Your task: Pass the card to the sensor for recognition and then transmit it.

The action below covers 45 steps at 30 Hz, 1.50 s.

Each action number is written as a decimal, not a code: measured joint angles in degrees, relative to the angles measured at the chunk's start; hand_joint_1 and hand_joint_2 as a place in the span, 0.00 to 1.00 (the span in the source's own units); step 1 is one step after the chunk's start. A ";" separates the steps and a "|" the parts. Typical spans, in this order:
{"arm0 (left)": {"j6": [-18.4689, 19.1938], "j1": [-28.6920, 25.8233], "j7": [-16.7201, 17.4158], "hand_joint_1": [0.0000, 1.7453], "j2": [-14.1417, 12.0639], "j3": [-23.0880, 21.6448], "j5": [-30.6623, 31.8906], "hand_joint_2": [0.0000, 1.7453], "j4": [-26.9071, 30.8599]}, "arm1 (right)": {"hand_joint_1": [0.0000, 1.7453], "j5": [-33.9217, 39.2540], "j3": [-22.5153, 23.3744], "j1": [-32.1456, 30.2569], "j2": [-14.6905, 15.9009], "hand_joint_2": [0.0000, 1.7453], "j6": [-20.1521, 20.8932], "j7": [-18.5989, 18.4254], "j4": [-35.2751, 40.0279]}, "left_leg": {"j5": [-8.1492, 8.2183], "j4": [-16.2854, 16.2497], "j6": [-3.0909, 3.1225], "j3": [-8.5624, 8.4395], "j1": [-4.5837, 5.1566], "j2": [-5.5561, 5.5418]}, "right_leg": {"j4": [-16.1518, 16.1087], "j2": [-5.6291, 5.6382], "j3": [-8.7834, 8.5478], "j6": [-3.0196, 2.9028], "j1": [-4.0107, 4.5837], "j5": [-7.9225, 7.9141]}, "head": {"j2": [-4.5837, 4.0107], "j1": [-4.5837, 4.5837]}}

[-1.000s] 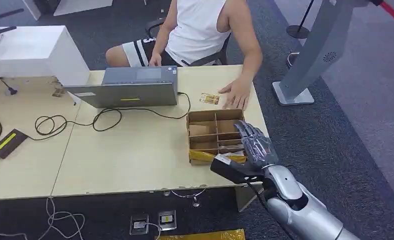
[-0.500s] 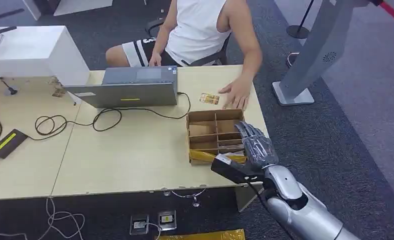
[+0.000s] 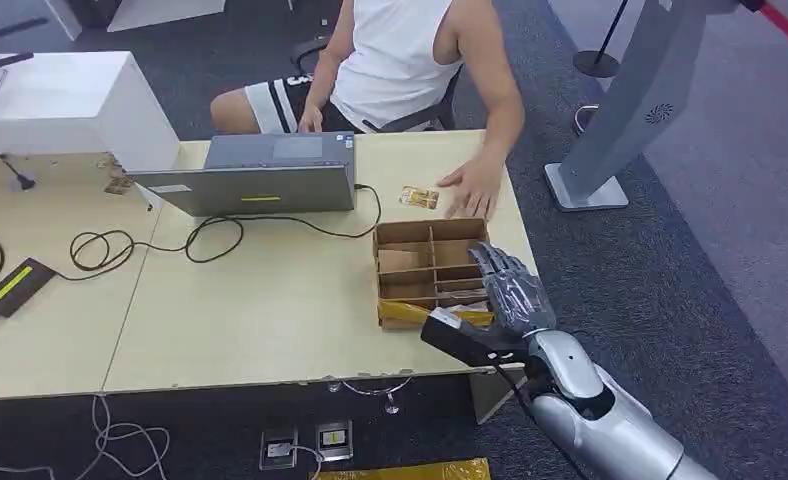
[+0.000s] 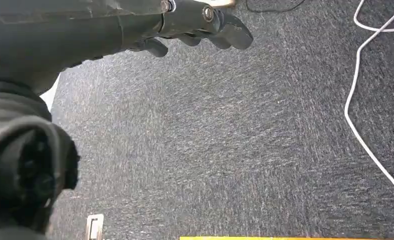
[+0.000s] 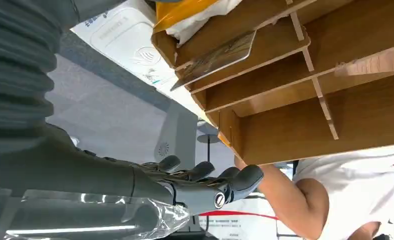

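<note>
A cardboard divider box stands near the table's right front edge. In the right wrist view a card leans on a partition inside one of the box's compartments. Another card lies flat on the table beyond the box, next to a person's hand. My right hand hovers at the box's right front corner with its fingers spread and nothing in them. My left hand hangs over the carpet, fingers loosely extended and holding nothing.
A person sits at the far side behind a grey laptop. A black device with a yellow strip and looped cables lie at the left. A yellow packet fills the box's near compartment. A grey stand rises at the right.
</note>
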<state>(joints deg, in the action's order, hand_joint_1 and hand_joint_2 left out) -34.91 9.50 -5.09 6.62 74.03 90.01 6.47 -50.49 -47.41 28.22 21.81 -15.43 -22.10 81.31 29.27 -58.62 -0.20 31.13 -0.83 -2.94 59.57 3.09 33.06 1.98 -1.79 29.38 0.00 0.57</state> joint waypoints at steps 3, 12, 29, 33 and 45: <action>0.00 0.00 0.00 0.00 0.00 0.00 0.00 0.00 0.00 | 0.00 0.00 0.00 0.01 0.00 1.00 0.00 0.00 0.00 | 0.00 0.00 0.00 0.00 0.00 0.00 | 0.00 0.00 0.00 0.00 0.00 0.00 | 0.00 0.00; -0.02 0.01 -0.02 0.00 0.00 0.02 0.00 0.00 0.00 | 0.00 0.00 0.00 0.06 0.00 1.00 0.00 0.00 -0.04 | 0.00 0.00 0.00 0.00 0.00 0.00 | 0.00 0.00 0.00 0.00 0.00 0.00 | 0.00 0.00; 0.81 2.16 0.90 0.00 0.00 -0.15 0.02 0.00 -0.02 | 0.00 1.20 -3.91 4.89 -5.97 1.00 3.24 4.11 -8.80 | -0.03 0.00 -0.03 0.05 -0.04 -0.03 | 0.02 0.00 0.01 -0.05 0.02 -0.03 | 0.00 0.02; 0.81 2.16 0.90 0.00 0.00 -0.15 0.02 0.00 -0.02 | 0.00 1.20 -3.96 4.92 -5.99 1.00 3.23 4.11 -8.83 | -0.03 0.00 -0.02 0.05 -0.04 -0.02 | 0.02 0.00 0.01 -0.05 0.02 -0.03 | 0.00 0.02; 0.90 2.16 1.07 0.00 0.00 -0.15 0.02 0.00 -0.04 | 0.00 1.36 -6.30 5.69 -6.76 1.00 3.28 4.17 -11.74 | -0.03 0.00 -0.03 0.02 -0.03 0.00 | 0.02 0.01 0.01 -0.05 0.03 -0.04 | 0.00 0.02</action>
<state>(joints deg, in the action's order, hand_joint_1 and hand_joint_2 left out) -34.01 11.66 -4.02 6.62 73.88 90.03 6.43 -49.13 -53.70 33.91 15.06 -12.15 -17.92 69.57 29.24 -58.62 -0.22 31.15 -0.86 -2.94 59.59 3.10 33.07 1.93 -1.76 29.34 0.00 0.59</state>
